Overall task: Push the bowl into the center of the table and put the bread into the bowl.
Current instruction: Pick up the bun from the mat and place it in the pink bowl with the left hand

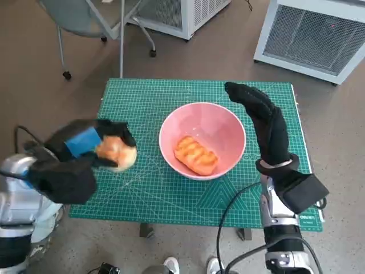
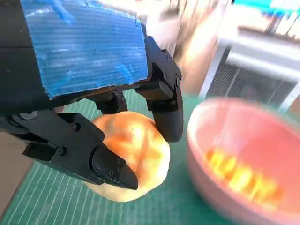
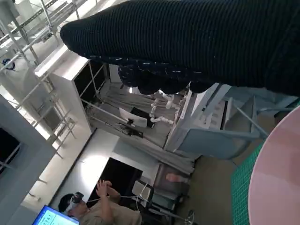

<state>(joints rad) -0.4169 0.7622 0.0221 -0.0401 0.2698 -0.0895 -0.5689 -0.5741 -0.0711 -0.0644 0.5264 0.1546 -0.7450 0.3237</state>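
Roughly, the pink bowl (image 1: pixel 202 140) sits about mid-table on the green cutting mat (image 1: pixel 142 97), so the push part looks done, as far as the head view shows. One ridged, golden-orange bread (image 1: pixel 195 154) already lies inside it, in the lower half of the bowl. A second piece, a round bread roll (image 1: pixel 117 152), is left of the bowl in the frame, gripped by the left hand (image 1: pixel 80 154); the black fingers (image 2: pixel 108 164) wrap it from both sides (the left wrist view shows this well). It hangs well above the mat, not resting on it. So what's left, I'd judge: carry the roll over the rim and let go.

The right hand (image 1: pixel 259 111) stands right of the bowl, glove upright w/ fingers stretched out and nothing in them; it's well above the rim, not touching it.

Materials etc.: the bowl is smooth, glossy, prob. plastic or glazed, w/ a thin rounded rim. The roll is pale gold, matte, dome-shaped, soft-looking. The mat is flat w/ a printed white grid. The glove is ribbed knit; the left hand is hard black plastic w/ wrinkled blue tape (image 2: pixel 84 47) over its back.
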